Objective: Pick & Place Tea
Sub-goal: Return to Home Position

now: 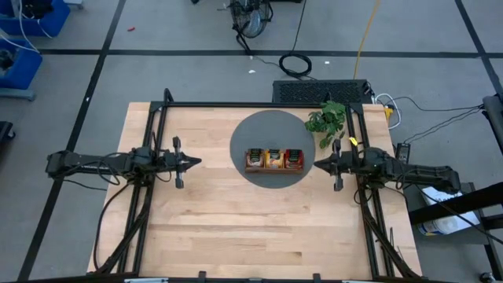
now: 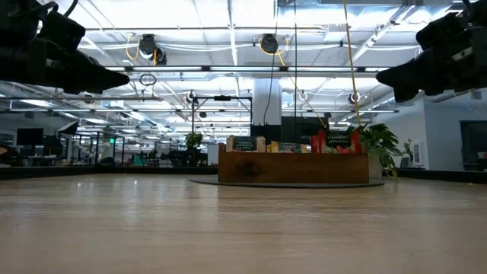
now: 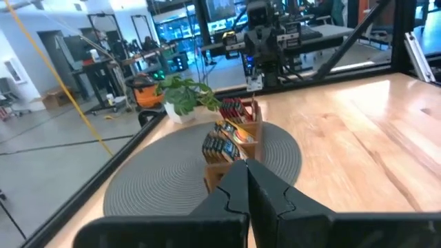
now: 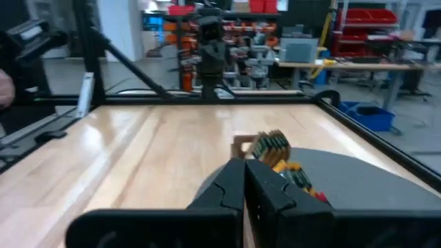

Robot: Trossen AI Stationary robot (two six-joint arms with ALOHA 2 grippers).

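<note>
As I stand by the wooden table (image 1: 236,228), both robot arms hang out at the sides, one on each side. The left gripper (image 1: 195,162) points in toward the middle from the left. It is up off the table top and well apart from the tray. Its two dark fingers (image 3: 234,189) are pressed tight together. The right gripper (image 1: 317,164) points back at it from the right side. It is up in the air too, near the edge of the round gray mat (image 1: 244,137). Its fingers (image 4: 231,186) are also pressed together.

The wooden tray (image 1: 274,169) sits in the middle of the mat, between the two grippers. It has three little boxes in a row. All the tea (image 1: 266,158) I can see is inside the tray, standing up on edge. The red tea packets (image 1: 293,158) are in the box nearest the right arm. The orange-yellow tea packets (image 1: 275,159) are in the middle box. The beige packets with dark print (image 1: 255,158) are in the box nearest the left arm. From down at table height, the tops of the packets poke up over the tray's wall. A small green leafy plant (image 1: 326,119) stands at the mat's edge, near the right gripper.
</note>
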